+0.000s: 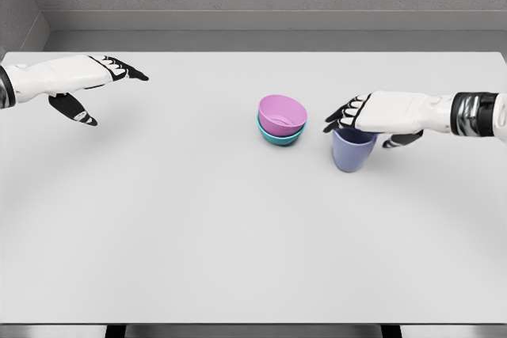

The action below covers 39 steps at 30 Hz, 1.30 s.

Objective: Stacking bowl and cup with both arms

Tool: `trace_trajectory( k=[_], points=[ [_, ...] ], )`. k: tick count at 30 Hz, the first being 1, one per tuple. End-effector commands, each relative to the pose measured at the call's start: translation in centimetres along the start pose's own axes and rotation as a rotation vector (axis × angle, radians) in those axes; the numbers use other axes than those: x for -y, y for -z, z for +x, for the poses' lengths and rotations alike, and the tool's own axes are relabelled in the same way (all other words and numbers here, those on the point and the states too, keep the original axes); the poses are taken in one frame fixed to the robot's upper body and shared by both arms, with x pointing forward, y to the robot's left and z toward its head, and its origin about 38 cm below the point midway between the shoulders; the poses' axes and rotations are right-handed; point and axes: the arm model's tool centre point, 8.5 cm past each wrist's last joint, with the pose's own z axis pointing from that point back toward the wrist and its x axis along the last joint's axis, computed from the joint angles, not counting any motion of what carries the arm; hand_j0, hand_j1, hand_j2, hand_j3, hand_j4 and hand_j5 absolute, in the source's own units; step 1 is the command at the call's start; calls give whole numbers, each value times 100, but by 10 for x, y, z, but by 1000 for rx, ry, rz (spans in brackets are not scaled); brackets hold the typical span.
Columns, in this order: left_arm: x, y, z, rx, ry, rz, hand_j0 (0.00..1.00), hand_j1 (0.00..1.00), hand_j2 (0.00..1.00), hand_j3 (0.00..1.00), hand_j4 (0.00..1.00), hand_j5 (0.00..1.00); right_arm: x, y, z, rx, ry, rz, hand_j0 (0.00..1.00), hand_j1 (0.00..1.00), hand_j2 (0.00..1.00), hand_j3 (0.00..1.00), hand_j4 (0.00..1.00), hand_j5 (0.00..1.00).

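The right robot hand (360, 116), fingers loosely extended and gripping nothing, hovers directly over the upright purple cup (352, 150), beside the stacked bowls (282, 119) mid-bench (158, 227).

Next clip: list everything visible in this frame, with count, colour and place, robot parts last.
pink bowl: one, pink, nested in the teal bowl, table centre
teal bowl: one, teal, under the pink bowl, only its rim and lower side showing
cup: one, blue-purple, upright, just right of the bowls
table: one, white, fills most of the view
left hand: one, white with black fingertips, open, above the table's far left
right hand: one, white with black fingertips, over the cup's rim; grasp unclear
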Motion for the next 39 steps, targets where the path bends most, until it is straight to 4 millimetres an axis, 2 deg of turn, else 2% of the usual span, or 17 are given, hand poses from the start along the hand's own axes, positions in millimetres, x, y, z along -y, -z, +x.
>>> trace_trajectory(
  k=[1, 11, 16, 23, 39],
  points=[
    [-1, -1, 0, 0, -5, 5, 100, 100, 100, 100, 100, 100, 1, -1, 0, -3, -2, -2, 75, 75, 75, 75, 75, 75],
    [-1, 0, 0, 1, -4, 5, 100, 100, 100, 100, 100, 100, 1, -3, -1, -6, -1, -2, 71, 71, 71, 71, 71, 71],
    [-1, 0, 0, 1, -4, 5, 100, 100, 100, 100, 100, 100, 3, -2, -1, -5, -2, -6, 65, 65, 65, 65, 65, 65],
    [-1, 0, 0, 1, -5, 6, 100, 100, 100, 100, 100, 100, 5, -4, -2, -9, -5, -12, 64, 64, 64, 64, 64, 64],
    [-1, 0, 1, 2, -4, 6, 100, 100, 100, 100, 100, 100, 36, -35, -22, -95, -19, -124, 64, 64, 64, 64, 64, 64]
  ],
)
